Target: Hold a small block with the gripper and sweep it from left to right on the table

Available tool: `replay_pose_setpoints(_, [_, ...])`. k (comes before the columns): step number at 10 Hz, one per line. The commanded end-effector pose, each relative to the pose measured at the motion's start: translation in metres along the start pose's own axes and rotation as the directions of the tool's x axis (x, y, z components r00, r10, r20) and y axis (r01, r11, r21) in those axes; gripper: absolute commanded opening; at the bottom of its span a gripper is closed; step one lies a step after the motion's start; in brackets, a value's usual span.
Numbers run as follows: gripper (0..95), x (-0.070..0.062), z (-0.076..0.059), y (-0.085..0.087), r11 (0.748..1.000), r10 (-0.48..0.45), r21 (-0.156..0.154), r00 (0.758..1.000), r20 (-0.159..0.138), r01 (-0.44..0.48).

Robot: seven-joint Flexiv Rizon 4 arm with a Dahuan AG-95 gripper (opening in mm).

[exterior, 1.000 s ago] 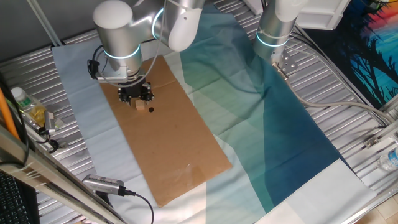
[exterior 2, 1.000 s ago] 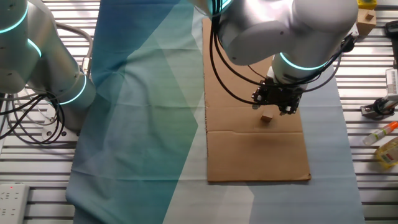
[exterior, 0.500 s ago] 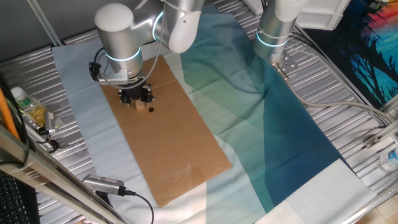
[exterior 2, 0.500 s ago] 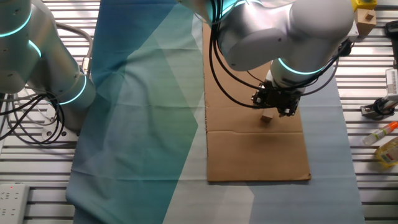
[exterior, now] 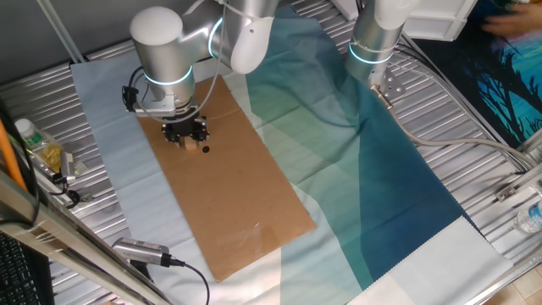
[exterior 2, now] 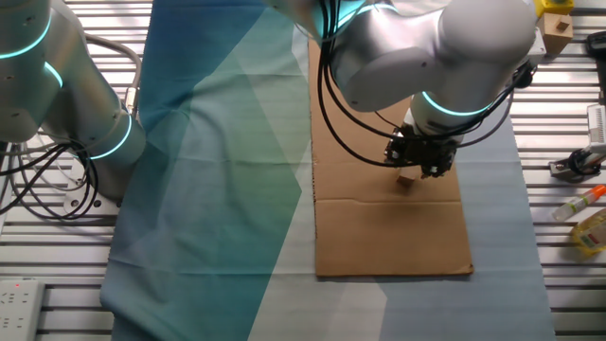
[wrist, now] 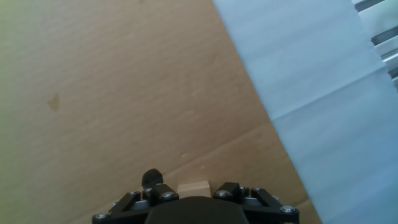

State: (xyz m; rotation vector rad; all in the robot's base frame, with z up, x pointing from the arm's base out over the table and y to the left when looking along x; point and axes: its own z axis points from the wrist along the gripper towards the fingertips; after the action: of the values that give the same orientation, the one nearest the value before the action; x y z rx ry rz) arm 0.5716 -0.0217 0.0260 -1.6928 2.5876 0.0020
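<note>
Brown cardboard (exterior: 237, 182) lies on the cloth-covered table (exterior: 440, 148), and the small block (exterior 2: 406, 177) rests on it directly under the black gripper (exterior 2: 418, 159). From the hand view the block (wrist: 193, 188) shows between the finger bases; whether the fingers grip it cannot be told.

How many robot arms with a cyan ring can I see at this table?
2. One arm reaches over the brown cardboard, its gripper above the small block. The other arm stands at the teal cloth's far edge. More may be outside view.
</note>
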Motion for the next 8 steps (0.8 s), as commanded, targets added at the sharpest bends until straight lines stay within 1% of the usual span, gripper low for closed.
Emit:
replay_pose_setpoints(1, [38.0, 0.0006, -0.0004, 0.0005, 1.0, 0.001, 0.0, 1.0, 0.0, -0.001])
replay_pose_setpoints(2, [19.0, 0.0006, -0.0004, 0.0006, 1.0, 0.002, 0.001, 1.0, 0.001, -0.002])
replay_pose_setpoints(3, [19.0, 0.0006, -0.0003, 0.0006, 1.0, 0.004, 0.002, 1.0, 0.002, -0.004])
replay_pose_setpoints(4, [0.0, 0.0006, -0.0003, 0.0006, 1.0, 0.01, 0.003, 1.0, 0.002, -0.01])
replay_pose_setpoints(8, [0.0, 0.0006, -0.0003, 0.0006, 1.0, 0.015, 0.005, 1.0, 0.003, -0.015])
